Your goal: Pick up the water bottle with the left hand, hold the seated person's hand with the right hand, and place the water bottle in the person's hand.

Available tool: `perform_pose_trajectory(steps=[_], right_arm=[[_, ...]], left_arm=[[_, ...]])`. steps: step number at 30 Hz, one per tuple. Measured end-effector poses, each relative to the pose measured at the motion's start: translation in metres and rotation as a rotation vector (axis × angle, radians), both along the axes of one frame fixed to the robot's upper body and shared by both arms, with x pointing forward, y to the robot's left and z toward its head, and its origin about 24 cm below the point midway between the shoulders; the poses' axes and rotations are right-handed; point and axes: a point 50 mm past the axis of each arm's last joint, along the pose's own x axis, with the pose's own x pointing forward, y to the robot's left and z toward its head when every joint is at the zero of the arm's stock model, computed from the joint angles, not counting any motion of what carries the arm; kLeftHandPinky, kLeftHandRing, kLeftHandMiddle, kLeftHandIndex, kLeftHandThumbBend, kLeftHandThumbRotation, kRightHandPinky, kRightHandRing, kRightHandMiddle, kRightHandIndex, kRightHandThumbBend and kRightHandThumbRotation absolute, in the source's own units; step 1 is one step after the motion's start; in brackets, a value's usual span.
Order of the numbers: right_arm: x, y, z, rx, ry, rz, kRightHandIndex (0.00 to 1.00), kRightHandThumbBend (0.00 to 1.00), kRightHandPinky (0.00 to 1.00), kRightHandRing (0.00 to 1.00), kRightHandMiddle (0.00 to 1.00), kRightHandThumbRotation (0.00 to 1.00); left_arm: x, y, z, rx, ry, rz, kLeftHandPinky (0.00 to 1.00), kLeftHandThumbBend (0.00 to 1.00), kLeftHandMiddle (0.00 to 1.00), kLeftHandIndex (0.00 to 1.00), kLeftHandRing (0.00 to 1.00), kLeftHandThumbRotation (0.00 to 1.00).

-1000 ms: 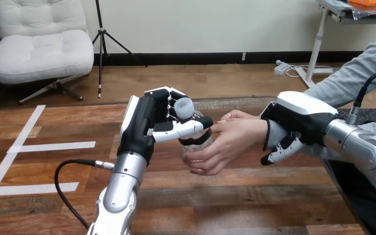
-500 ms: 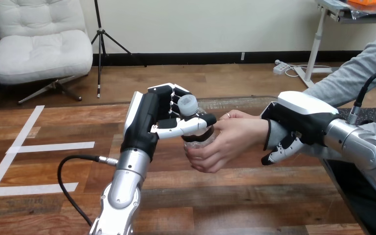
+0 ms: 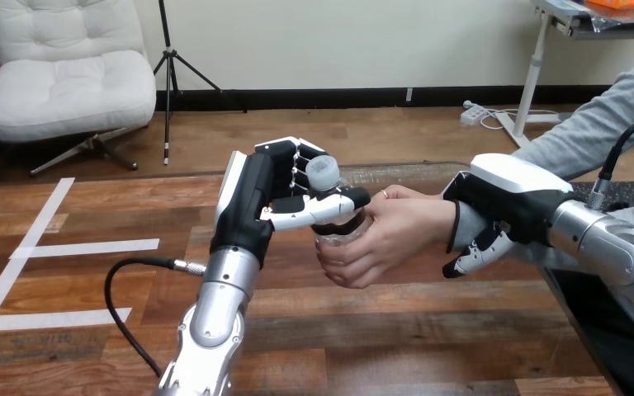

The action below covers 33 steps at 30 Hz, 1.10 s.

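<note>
Clutching water bottle (image 3: 324,175) in left hand (image 3: 252,206), right hand (image 3: 512,198) round person's wrist (image 3: 444,224), wooden table (image 3: 380,330)

No legible text, no readable label on the water bottle (image 3: 324,175), no numbers or signs anywhere
</note>
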Motion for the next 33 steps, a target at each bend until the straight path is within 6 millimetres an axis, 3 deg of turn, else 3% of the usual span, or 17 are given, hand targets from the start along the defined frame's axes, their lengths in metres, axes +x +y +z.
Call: perform_pose_trajectory(steps=[33], right_arm=[[0.000, -0.003, 0.000, -0.004, 0.001, -0.013, 0.32, 0.72, 0.25, 0.28, 0.32, 0.00]], left_arm=[[0.004, -0.012, 0.003, -0.028, 0.002, -0.031, 0.31, 0.79, 0.41, 0.39, 0.35, 0.00]])
